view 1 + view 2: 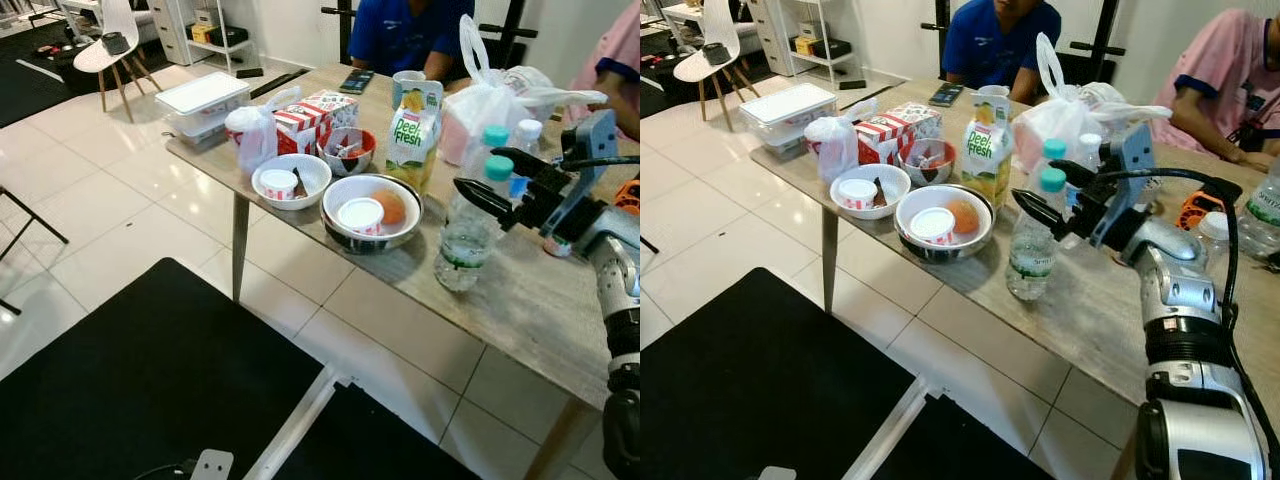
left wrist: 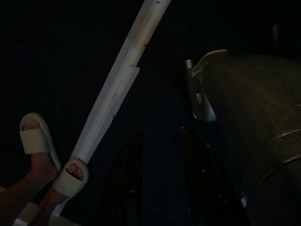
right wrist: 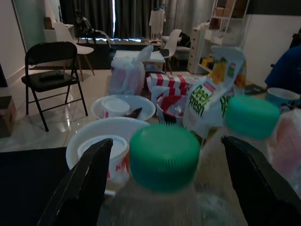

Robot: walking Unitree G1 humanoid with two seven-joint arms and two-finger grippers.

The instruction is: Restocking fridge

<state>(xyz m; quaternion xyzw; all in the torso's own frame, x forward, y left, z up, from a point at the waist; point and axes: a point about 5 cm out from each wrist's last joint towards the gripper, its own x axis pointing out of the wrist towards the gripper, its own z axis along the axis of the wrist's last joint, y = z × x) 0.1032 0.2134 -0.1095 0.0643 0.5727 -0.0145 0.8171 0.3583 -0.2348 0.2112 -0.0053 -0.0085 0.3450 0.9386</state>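
Fingers of right gripper (image 1: 1045,190) spread wide, level w/ green cap of near water bottle (image 1: 1032,240), one finger each side of cap, no contact seen. Bottle stands upright on desk (image 1: 520,300), near edge; second green-capped bottle (image 1: 488,150) just behind it. Juice carton (image 1: 412,135) upright to left, beside large white bowl (image 1: 372,210) holding a cup and an orange item. Left arm hangs idle; wrist view too dark, finger state: cannot tell.
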